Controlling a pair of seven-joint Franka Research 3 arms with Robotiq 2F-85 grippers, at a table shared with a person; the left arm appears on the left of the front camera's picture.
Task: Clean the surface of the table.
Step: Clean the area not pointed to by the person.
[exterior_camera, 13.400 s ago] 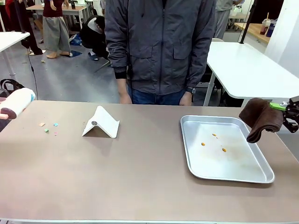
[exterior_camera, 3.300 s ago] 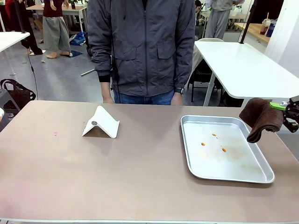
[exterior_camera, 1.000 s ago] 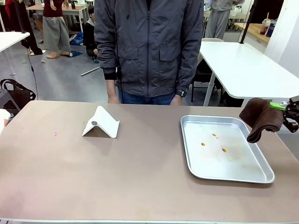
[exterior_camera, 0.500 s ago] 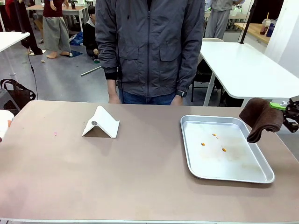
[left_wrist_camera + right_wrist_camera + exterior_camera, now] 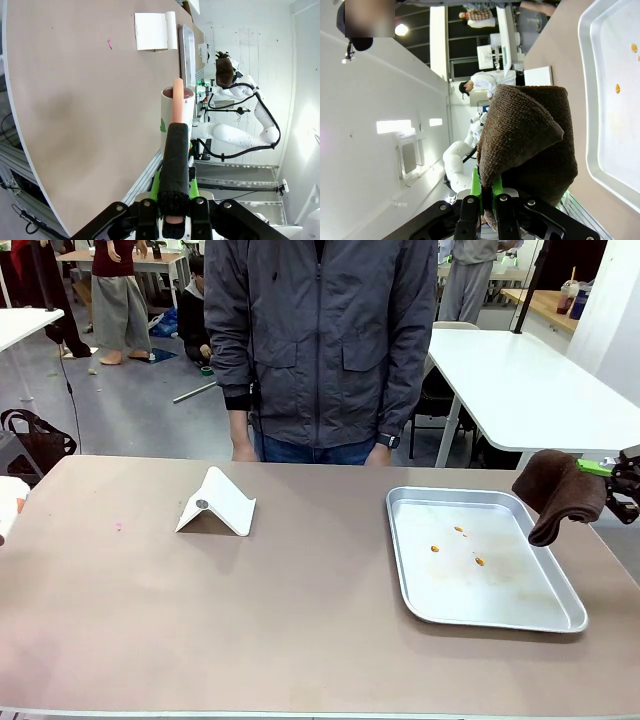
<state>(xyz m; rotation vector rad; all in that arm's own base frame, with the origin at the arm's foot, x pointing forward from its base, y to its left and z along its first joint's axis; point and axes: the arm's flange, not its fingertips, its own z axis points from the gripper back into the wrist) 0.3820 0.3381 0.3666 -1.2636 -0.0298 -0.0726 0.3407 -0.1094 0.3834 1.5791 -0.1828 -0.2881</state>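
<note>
Scraps gone from tabletop (image 5: pixel 300 620); one pink speck (image 5: pixel 118 526) remains. Left gripper (image 5: pixel 175 150) clenches roller (image 5: pixel 176 107), seemingly lint-type; right gripper (image 5: pixel 487 187) clamps cloth (image 5: pixel 560 492).

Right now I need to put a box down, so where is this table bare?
Bare: the middle of the table between the white stand and the tray, and the whole near strip. Crowded: the right side, where the tray sits and the brown cloth hangs.
</note>
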